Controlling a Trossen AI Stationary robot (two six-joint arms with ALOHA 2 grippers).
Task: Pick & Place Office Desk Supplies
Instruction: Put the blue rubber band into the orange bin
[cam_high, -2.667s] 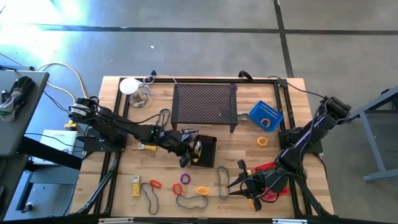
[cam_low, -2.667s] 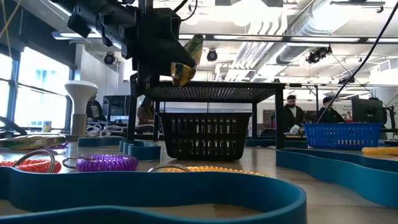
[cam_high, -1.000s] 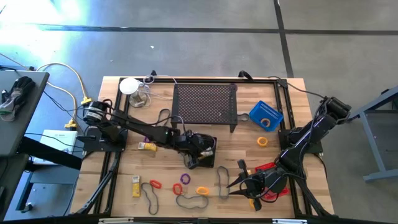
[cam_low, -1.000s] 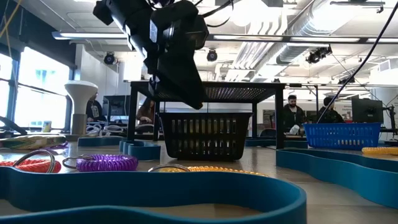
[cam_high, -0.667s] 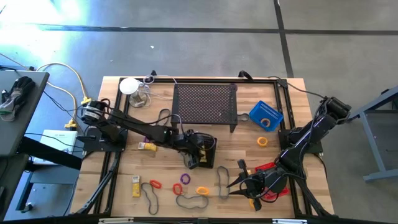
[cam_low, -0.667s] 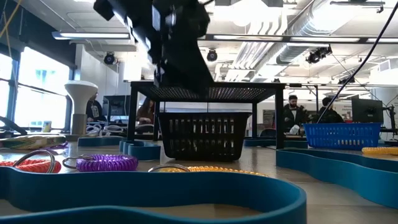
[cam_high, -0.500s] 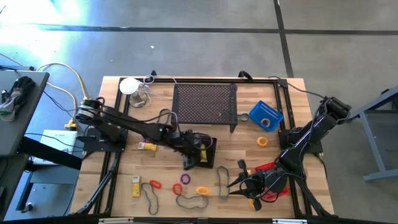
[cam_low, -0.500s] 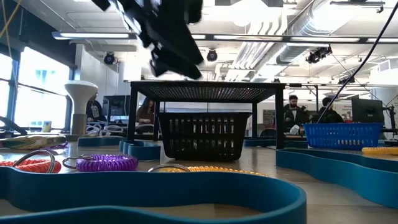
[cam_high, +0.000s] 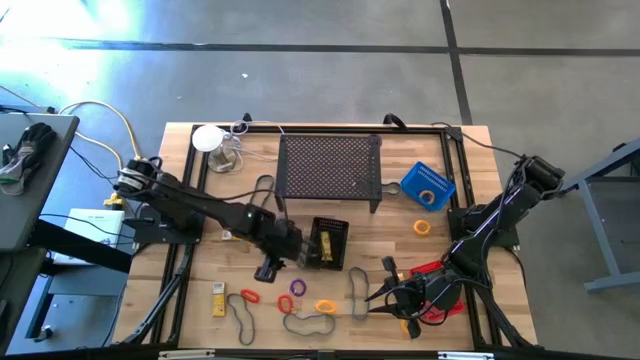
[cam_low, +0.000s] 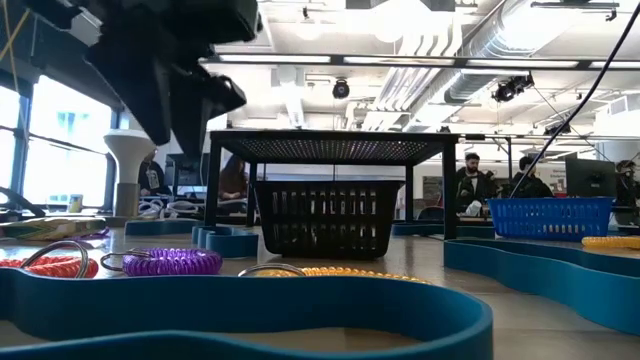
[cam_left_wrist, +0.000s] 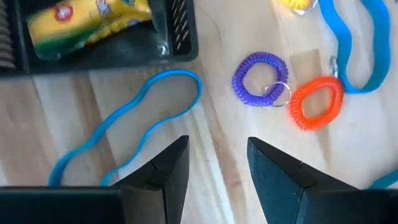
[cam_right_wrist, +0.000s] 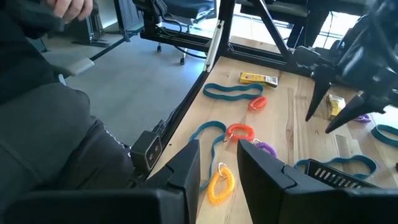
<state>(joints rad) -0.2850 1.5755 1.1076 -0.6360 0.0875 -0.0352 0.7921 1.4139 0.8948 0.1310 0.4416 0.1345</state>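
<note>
Evidently, the left gripper (cam_high: 268, 268), jaws now parted and empty, had withdrawn just beside the black basket (cam_high: 338, 232), leaving a yellow packet (cam_left_wrist: 87, 22) inside it, one placement done, while the coloured rings (cam_high: 297, 288) near the basket awaited collection.

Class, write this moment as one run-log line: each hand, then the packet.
left hand: open, empty, beside black basket | right hand: idle, table's near right | yellow packet: in basket
</note>
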